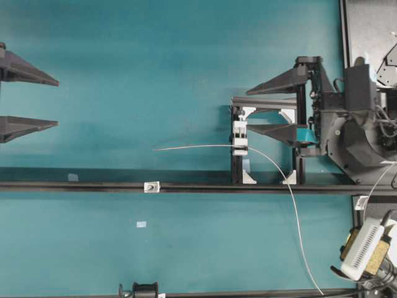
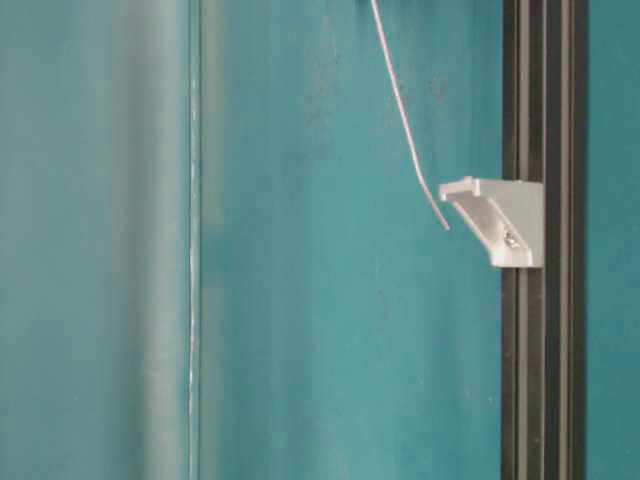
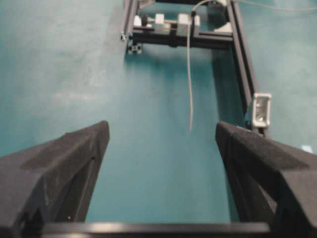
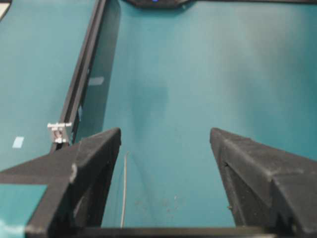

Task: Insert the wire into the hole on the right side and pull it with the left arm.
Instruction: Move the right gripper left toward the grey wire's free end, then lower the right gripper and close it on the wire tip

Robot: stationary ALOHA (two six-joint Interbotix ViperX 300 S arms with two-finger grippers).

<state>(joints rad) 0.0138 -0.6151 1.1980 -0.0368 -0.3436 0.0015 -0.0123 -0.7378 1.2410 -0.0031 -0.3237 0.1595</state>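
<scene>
The thin silvery wire arcs up from the bottom right, runs through the white clip and ends free in the air at mid-table. Its tip hangs close to the small grey block with the hole on the black rail, not in it. My right gripper stands open just right of the clip, with the wire beside its lower finger, untouched. My left gripper stands open at the far left, facing the wire and the block, well short of both.
A black rail crosses the table from left to right. The clip sits on a black frame joined to that rail. A white device lies at the lower right. A pale tape patch lies below the rail.
</scene>
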